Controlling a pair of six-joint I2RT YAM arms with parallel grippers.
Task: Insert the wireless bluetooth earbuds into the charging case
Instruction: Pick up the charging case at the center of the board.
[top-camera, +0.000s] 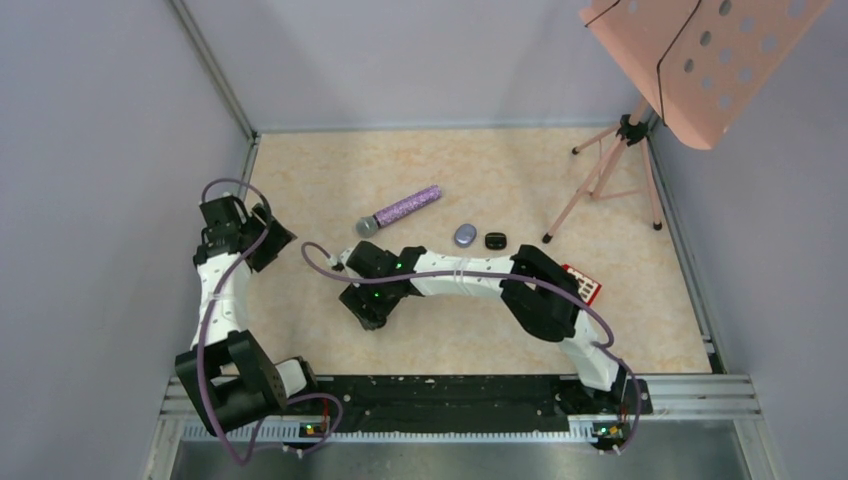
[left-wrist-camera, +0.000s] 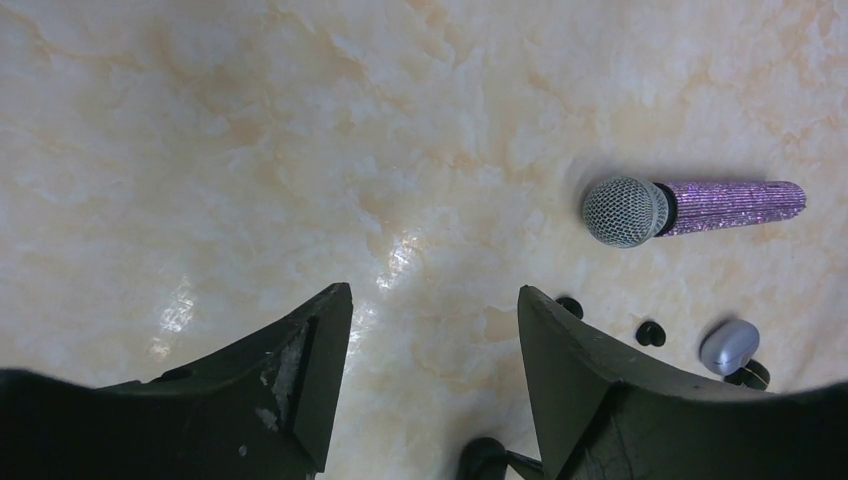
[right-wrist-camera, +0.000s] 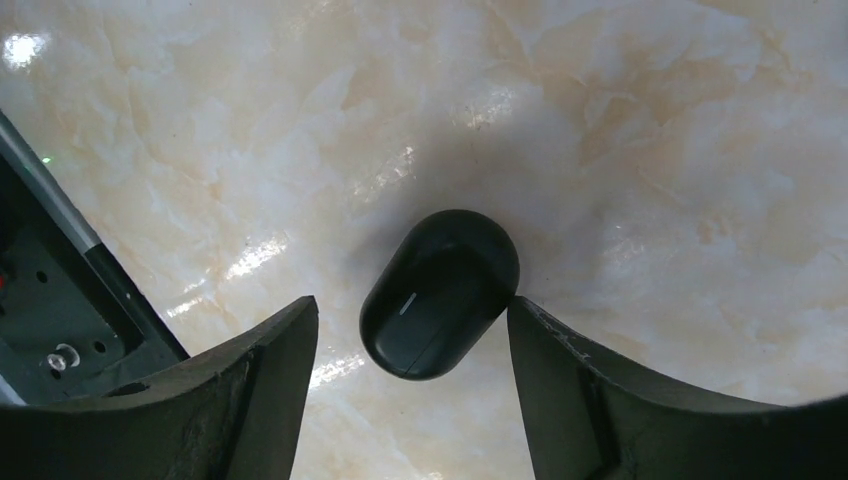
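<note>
A closed glossy black oval charging case (right-wrist-camera: 440, 293) lies on the marble table between the open fingers of my right gripper (right-wrist-camera: 412, 302); the right fingertip (right-wrist-camera: 525, 312) is at its edge. In the top view the right gripper (top-camera: 368, 308) hides this case. My left gripper (left-wrist-camera: 435, 290) is open and empty above bare table, at the left in the top view (top-camera: 272, 238). Two tiny black earbuds (left-wrist-camera: 650, 332) (left-wrist-camera: 570, 305) lie beyond its right finger. A closed lilac case (left-wrist-camera: 730, 346) (top-camera: 465, 235) sits by a small black case (top-camera: 496, 240). No lilac-pink earbuds show.
A purple glitter microphone (top-camera: 400, 212) (left-wrist-camera: 690, 207) lies at the table's middle back. A pink music stand (top-camera: 700, 60) on a tripod stands at the back right. A red and white item (top-camera: 585, 285) lies beside the right arm's elbow. Grey walls enclose the table.
</note>
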